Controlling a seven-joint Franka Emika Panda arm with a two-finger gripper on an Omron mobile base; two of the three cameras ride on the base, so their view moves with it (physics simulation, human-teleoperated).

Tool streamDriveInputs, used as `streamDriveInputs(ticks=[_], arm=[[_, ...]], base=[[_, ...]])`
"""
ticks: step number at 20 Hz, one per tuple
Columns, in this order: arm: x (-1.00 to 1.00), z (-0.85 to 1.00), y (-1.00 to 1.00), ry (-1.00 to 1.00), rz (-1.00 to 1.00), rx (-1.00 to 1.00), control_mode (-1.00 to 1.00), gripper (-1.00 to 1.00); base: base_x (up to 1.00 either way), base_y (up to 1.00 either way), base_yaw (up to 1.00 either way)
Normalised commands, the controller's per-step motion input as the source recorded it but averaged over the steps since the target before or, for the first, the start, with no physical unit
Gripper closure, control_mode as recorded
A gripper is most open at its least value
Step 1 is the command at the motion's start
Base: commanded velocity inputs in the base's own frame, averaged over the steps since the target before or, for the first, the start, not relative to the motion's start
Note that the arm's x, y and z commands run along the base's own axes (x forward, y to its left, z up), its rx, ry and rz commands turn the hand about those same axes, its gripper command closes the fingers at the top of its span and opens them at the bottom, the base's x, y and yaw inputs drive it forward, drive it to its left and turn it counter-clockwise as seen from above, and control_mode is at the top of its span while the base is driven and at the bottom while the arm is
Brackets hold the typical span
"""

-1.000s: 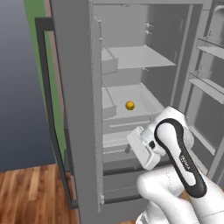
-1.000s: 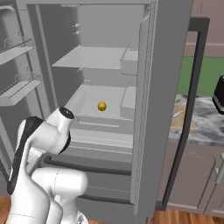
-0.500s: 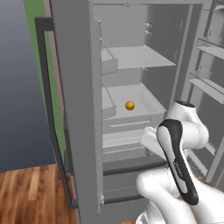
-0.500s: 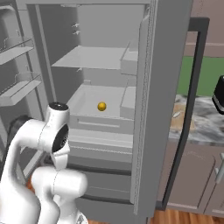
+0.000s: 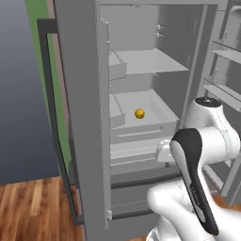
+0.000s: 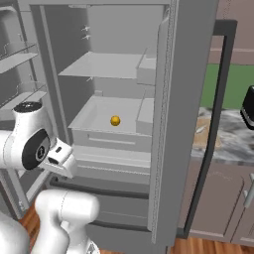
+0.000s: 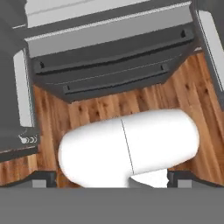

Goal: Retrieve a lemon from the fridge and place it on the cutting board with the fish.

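Note:
The grey fridge (image 5: 80, 94) (image 6: 188, 74) stands with both doors swung open. On its middle shelf lies the small yellow-orange lemon (image 5: 139, 113) (image 6: 115, 120), alone. My gripper (image 6: 63, 159) (image 5: 164, 151) hangs below and in front of that shelf, apart from the lemon and pointing down. In the hand view the gripper (image 7: 113, 179) is open, with its fingertips (image 7: 43, 179) wide apart over the wooden floor and the fridge's lower drawers (image 7: 109, 65). Right of the fridge, the tan cutting board (image 6: 204, 140) lies on the counter with the pale fish (image 6: 199, 130) on it.
Door shelves (image 6: 20, 59) (image 5: 226, 52) jut out beside the arm. A long dark handle (image 6: 213, 124) runs down the right door, another (image 5: 49, 103) down the left. The marbled counter (image 6: 233, 146) holds a black appliance (image 6: 248, 106) above brown cabinets (image 6: 223, 203).
The arm has folded and swung its upper joint up and toward the door shelves. The hand has turned downward. The lemon has stayed put and the jaws have stayed open.

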Motion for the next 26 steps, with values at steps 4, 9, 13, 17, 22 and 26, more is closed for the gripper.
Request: streamDriveInputs(ticks=[4,9,13,17,22,26], arm=[[-0.39,0.53,-0.28,-0.19,0.72,-0.20,-1.00,-1.00],[-0.03,0.06,-0.15,-0.32,0.29,-0.05,-1.00,-1.00],[0.48,-0.04,-0.14,-0.04,-0.02,0.04,-1.00,-1.00],[0.34,-0.06,0.00,0.00,-0.23,0.00,-1.00,-1.00],[0.03,-0.15,0.00,0.01,-0.29,0.00,-1.00,-1.00],[0.35,-0.03,-0.02,0.00,-0.02,0.00,-1.00,-1.00]], base=[[0.00,0.00,0.00],[0.00,0.00,0.00],[0.00,0.00,0.00],[0.00,0.00,0.00],[0.00,0.00,0.00],[0.00,0.00,0.00]])
